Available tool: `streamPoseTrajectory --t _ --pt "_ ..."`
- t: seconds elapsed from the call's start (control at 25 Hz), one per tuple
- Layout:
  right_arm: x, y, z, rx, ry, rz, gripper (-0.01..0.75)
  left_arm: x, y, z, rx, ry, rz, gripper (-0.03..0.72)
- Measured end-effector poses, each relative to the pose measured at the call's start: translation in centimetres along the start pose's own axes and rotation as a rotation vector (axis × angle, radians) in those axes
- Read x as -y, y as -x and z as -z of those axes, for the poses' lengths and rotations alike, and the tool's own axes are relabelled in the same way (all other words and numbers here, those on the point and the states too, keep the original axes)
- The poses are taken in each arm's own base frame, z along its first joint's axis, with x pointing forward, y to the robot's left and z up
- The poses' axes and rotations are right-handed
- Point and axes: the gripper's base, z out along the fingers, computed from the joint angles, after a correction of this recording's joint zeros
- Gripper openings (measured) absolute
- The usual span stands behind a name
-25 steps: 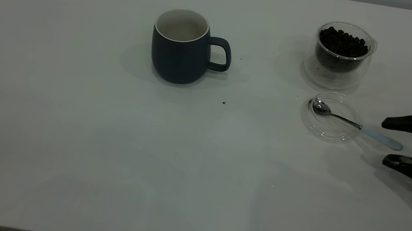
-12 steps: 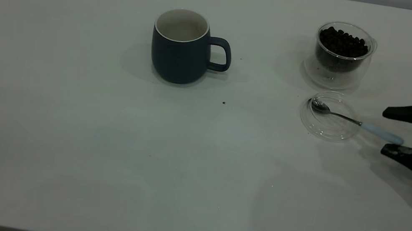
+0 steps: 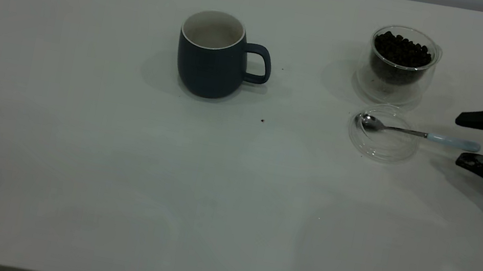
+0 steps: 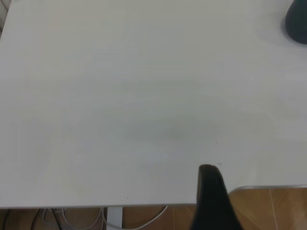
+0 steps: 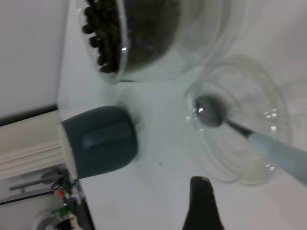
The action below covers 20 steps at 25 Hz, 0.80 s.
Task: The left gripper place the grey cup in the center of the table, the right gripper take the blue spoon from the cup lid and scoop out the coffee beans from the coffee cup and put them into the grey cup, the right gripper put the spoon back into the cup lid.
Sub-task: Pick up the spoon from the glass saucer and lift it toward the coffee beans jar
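The right hand (image 3: pixel 462 138), fingers spread, straddles the blue spoon's (image 3: pixel 452 141) handle end; the bowl rests in the cup lid (image 3: pixel 381 147).

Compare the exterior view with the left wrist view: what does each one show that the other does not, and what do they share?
Only the exterior view shows the coffee cup filled with coffee beans, the cup lid, the blue spoon with its bowl in the lid, and the open right tool at the spoon handle's end. Only the left wrist view shows one dark finger of the left tool and cables below the table. Both share the white table and the grey cup, which the left wrist view catches only at a corner.
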Motion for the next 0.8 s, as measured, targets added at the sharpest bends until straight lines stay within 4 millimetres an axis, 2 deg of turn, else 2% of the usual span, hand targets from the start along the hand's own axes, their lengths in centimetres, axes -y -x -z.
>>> streamPoseTrajectory --t 0.24,0.56,0.8 --pt "0.4 0.7 -0.1 0.016 -0.061 0.054 0.588 0.0 0.0 0.0 0.000 0.000 0.000 0.548" --pt "-0.4 2.7 -0.4 0.005 -0.069 0.201 0.588 0.0 0.0 0.0 0.000 0.000 0.000 0.548" --pt "-0.6 2.4 -1.5 -0.047 -0.078 0.218 0.588 0.0 0.0 0.0 0.000 0.000 0.000 0.548"
